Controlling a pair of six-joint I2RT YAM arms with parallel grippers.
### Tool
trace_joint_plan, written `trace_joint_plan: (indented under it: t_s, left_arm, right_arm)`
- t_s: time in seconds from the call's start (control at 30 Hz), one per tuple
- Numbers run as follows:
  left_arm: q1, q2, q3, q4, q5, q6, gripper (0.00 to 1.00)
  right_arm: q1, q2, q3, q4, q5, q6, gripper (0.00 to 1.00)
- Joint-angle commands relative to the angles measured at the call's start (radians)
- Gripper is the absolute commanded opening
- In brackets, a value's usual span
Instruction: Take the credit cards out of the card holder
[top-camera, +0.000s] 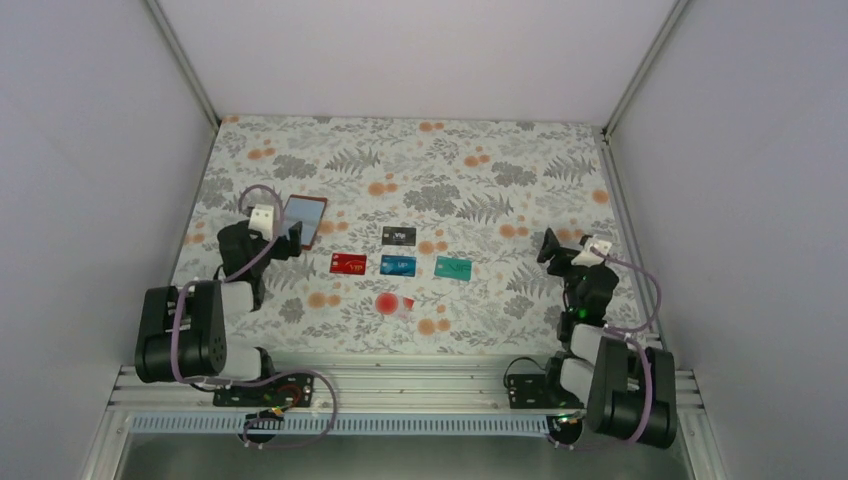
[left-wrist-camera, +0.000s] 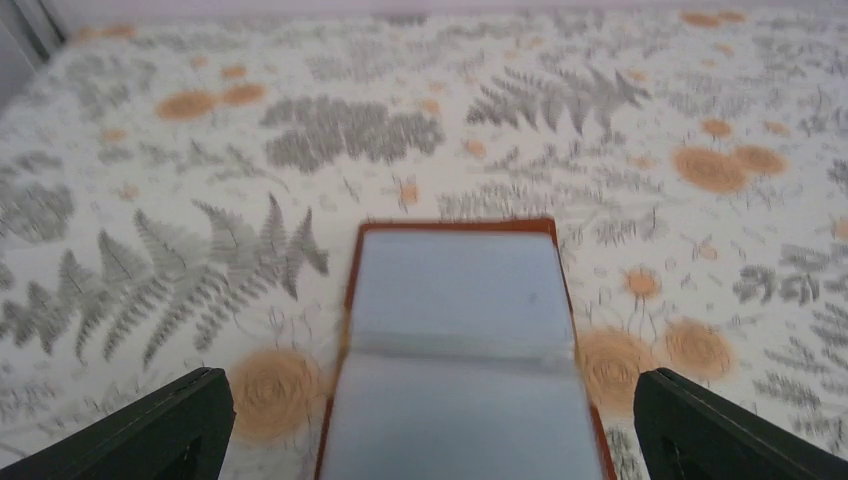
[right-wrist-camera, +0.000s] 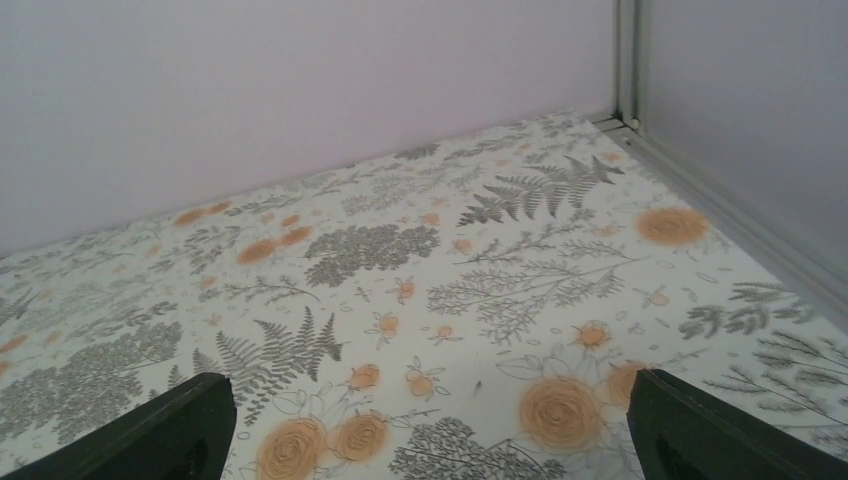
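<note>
Left tool (left-wrist-camera: 430, 425) and right tool (right-wrist-camera: 430, 420) gape empty over the floral table (top-camera: 450, 160), pale walls (top-camera: 420, 50) around.

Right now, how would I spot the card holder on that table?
On the flowered table, look to the left side, by the left claw. The holder lies open there. Unlike the cards, it is bigger, with a brown rim around pale grey-blue pockets.
</note>
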Motion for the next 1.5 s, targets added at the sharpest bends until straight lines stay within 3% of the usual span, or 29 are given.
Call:
trace_joint_plan:
  t_s: [0.0, 0.23, 0.33, 0.4, 1.47]
  left_arm:
    - [-0.037, 0.022, -0.024, 0.374, -0.145, -0.038, 1.00]
    - [-0.130, 0.172, -0.090, 0.656, -0.165, 0.058, 1.00]
    - [-0.132, 0.167, -0.087, 0.635, -0.153, 0.062, 1.00]
    - [-0.133, 0.156, -0.075, 0.592, -0.148, 0.064, 1.00]
    - [-0.137, 0.162, -0.072, 0.592, -0.113, 0.079, 1.00]
  right_arm:
    - [0.035, 0.085, 0.016, 0.264, 0.006, -0.059, 0.99]
    - [0.079, 0.300, 0.110, 0.366, -0.016, -0.114, 0.99]
    - [0.129, 0.421, 0.174, 0.370, -0.017, -0.172, 0.99]
    - [0.150, 0.440, 0.241, 0.255, -0.020, -0.200, 0.99]
    - [0.156, 0.447, 0.267, 0.210, -0.052, -0.229, 0.99]
